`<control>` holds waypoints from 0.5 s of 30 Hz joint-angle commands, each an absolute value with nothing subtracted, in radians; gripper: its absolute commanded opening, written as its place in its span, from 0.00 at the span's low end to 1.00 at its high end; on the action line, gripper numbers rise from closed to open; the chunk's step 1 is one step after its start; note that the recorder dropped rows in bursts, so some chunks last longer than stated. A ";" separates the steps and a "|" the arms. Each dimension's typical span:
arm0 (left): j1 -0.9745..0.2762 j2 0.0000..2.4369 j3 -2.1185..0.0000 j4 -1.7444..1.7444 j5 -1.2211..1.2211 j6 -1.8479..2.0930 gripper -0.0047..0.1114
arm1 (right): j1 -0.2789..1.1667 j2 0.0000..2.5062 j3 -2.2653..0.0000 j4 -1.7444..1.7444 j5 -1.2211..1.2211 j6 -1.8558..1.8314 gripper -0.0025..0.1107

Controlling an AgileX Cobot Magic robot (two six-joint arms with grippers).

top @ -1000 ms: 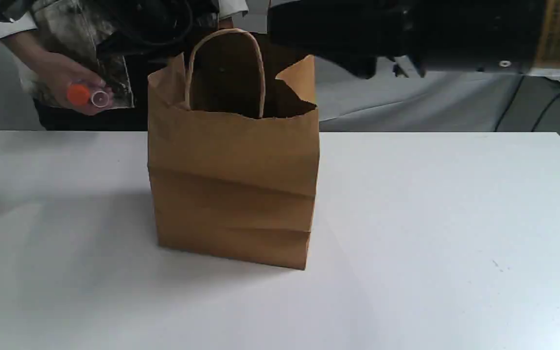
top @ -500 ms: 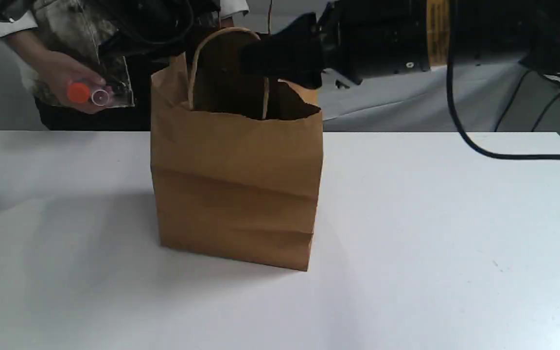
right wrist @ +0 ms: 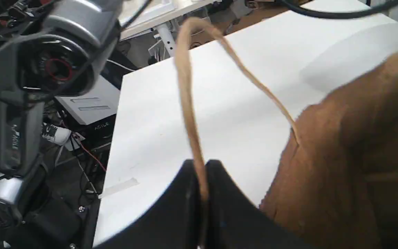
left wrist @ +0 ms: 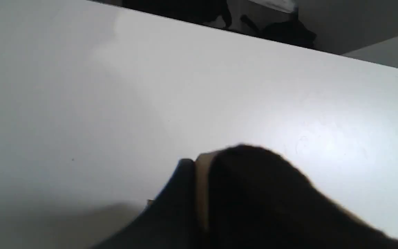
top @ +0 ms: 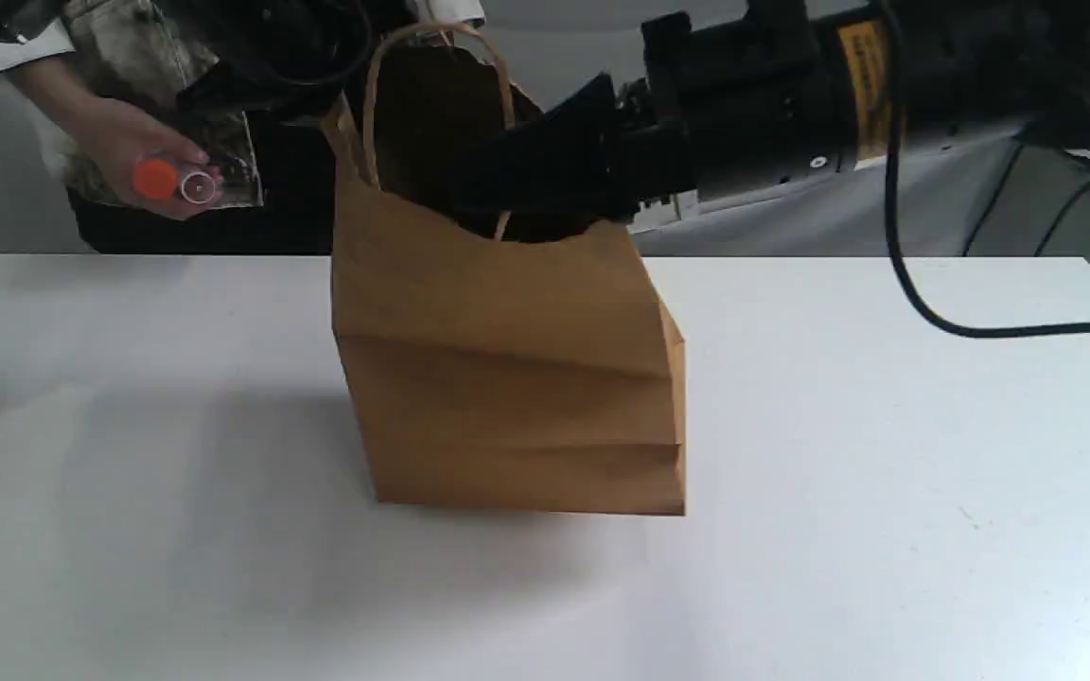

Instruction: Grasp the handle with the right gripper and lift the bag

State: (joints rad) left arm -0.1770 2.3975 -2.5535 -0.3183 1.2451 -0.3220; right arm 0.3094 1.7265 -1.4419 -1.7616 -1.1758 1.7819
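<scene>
Creased brown paper bag (top: 507,378) leaning on white worktop (top: 886,426), contents hidden; right gripper (right wrist: 202,169) clamped on its handle (right wrist: 185,86); left gripper (left wrist: 200,180) too blurred to tell.

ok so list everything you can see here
bag: 1, brown paper, mid table
handle: 1 seen, tan, upright over the bag top
table: 1, white, under the bag
cables: at least 2, black, hanging at the left and right
capped thing: 1, orange cap, held in the hand
hand: 1, a person's, back left
left gripper: 1, dark, seemingly shut on the bag rim
right gripper: 1, black, shut on the handle
</scene>
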 commanded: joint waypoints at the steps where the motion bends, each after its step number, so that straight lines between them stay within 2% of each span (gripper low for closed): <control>1: -0.192 2.379 -2.558 -0.268 1.221 -0.340 0.04 | 0.300 1.693 -1.505 -1.744 -1.221 1.873 0.02; 6: -0.209 2.345 -2.480 -0.273 1.221 -0.342 0.04 | 0.300 1.693 -1.561 -1.744 -1.221 1.982 0.02; 15: -0.197 2.224 -2.230 -0.271 1.221 -0.329 0.04 | 0.300 1.764 -1.561 -1.744 -0.909 2.017 0.02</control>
State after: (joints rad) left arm -0.2041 2.2570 -2.2537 -0.2776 1.2427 -0.3296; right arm 0.3027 1.7510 -1.5536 -1.7630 -0.9782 2.0144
